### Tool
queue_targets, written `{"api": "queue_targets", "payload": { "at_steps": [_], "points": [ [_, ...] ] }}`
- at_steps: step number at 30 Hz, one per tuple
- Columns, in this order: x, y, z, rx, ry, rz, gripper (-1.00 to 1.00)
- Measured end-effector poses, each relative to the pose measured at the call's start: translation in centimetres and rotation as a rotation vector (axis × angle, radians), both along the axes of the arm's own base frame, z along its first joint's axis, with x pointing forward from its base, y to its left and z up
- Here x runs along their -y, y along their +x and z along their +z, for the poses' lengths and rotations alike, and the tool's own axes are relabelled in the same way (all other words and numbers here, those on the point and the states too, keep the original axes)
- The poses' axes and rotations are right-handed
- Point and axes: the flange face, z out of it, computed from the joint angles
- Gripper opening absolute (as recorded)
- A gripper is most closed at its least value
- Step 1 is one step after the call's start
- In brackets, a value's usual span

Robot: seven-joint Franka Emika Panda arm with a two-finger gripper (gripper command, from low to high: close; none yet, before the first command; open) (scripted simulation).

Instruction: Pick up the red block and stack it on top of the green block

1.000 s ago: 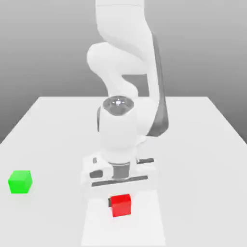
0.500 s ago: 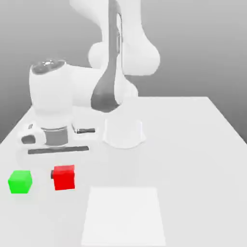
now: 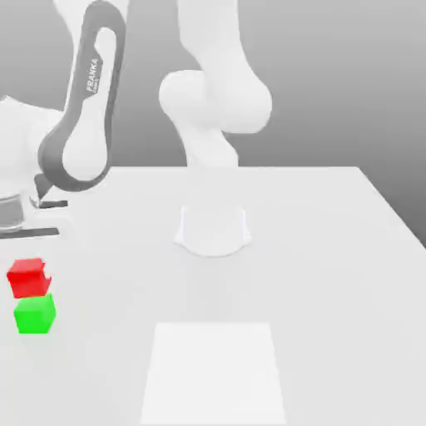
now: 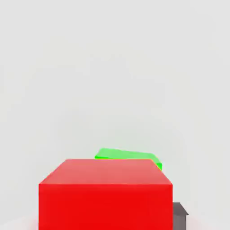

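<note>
- Now the red block (image 3: 27,277) hangs just above the green block (image 3: 35,314) near the tabletop's (image 3: 316,250) edge on the exterior view's left; half a second ago it was beside the green block, and a second ago it was out toward the middle of the near edge.
- So the carry looks all but finished; what remains, as I judge it, is lowering the block squarely and letting go.
- The fingers pinch the red block: a dark pad (image 4: 179,214) sits against its side in the hand view, and the block is clear of the tabletop.
- In the hand view the green block (image 4: 128,156) peeks out beyond the red block's (image 4: 105,194) top edge, so the two may not be fully lined up.
- The red block is a plain matte cube, bright red, much the same size as the green one.
- The green block rests flat on the tabletop.
</note>
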Motion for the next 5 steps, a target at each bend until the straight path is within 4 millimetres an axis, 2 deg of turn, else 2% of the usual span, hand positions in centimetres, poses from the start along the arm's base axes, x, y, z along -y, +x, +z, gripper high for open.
{"api": "queue_targets", "payload": {
  "at_steps": [3,4,5],
  "points": [
    [0.1,-0.2,-1.4,-0.009,-0.018,-0.001,-1.00],
    [0.2,-0.3,-1.8,-0.012,-0.024,-0.001,1.00],
    [0.2,-0.3,-1.8,-0.012,-0.024,-0.001,1.00]
  ]
}}
